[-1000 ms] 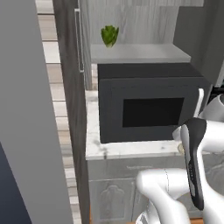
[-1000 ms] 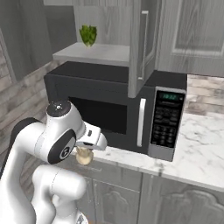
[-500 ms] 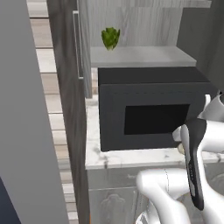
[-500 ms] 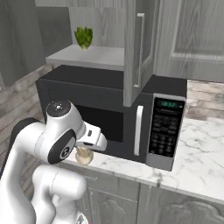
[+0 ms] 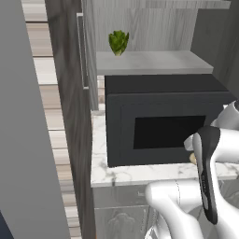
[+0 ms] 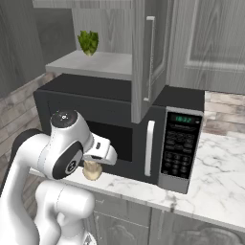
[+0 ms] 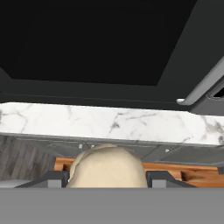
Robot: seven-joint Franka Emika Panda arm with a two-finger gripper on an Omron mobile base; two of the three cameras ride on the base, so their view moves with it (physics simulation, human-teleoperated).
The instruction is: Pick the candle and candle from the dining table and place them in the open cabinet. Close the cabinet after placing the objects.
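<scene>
A cream candle (image 7: 107, 168) sits between my gripper's (image 7: 107, 178) two dark fingers (image 7: 54, 178), which are shut on it. From the right base view the candle (image 6: 92, 171) hangs below the hand (image 6: 99, 152), just in front of the black microwave (image 6: 119, 112) and above the counter's edge. A sliver of the candle (image 5: 192, 158) peeks out beside the arm. Above the microwave (image 5: 163, 126) the cabinet stands open, with its pale shelf (image 5: 154, 62) (image 6: 91, 62) in sight. The dining table is out of view.
A green leafy thing (image 5: 118, 42) (image 6: 88, 42) rests on the cabinet shelf. One cabinet door (image 6: 148, 52) hangs open over the microwave's right part; the other door (image 5: 70, 116) stands at the left. A marble counter (image 6: 215, 191) carries the microwave.
The whole picture has shifted, so the base has driven nearer to the microwave and cabinet. The arm keeps its pose with the candle still held.
</scene>
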